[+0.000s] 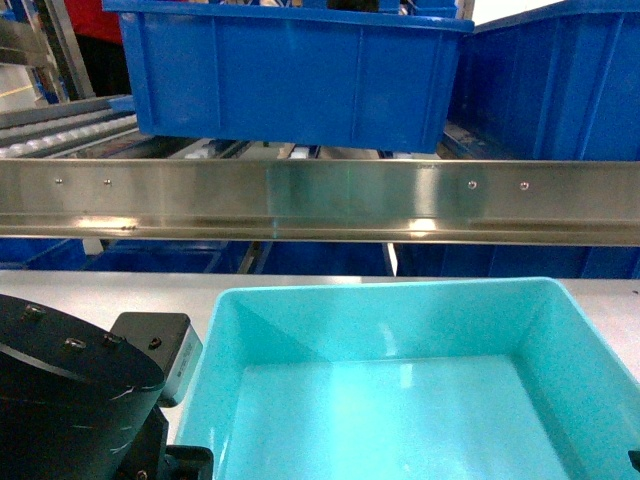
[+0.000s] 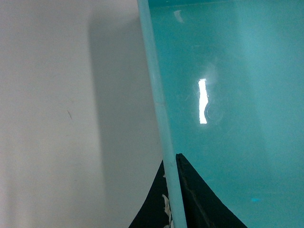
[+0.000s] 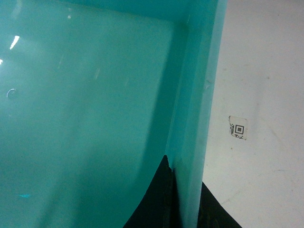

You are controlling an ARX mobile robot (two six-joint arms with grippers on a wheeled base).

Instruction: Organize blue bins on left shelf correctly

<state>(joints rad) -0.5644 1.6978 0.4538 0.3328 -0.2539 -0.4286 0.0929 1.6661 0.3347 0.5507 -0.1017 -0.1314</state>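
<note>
On my head feed the light turquoise rectangular plastic bin (image 1: 400, 390) sits low in front of me on the pale grey worktop (image 1: 100, 290), its smooth inside bare and glossy. Beyond it runs the shiny stainless-steel rail of the left shelf (image 1: 320, 200), with roller tracks behind at the upper left. A deep royal-blue ribbed bin (image 1: 290, 70) stands on that shelf level, and a second dark blue bin (image 1: 560, 90) is beside it on the right.

Through the left wrist camera I see my left end effector (image 2: 173, 199) pinching the turquoise bin's left wall, one dark finger (image 2: 152, 209) outside and the other inside, the rim running up between them. The right wrist camera shows the same on the other side: my right end effector (image 3: 183, 204) is clamped on the bin's right wall, a dark finger (image 3: 154, 204) inside and one outside. A small square code sticker (image 3: 238, 128) lies on the worktop just right of the bin.
</note>
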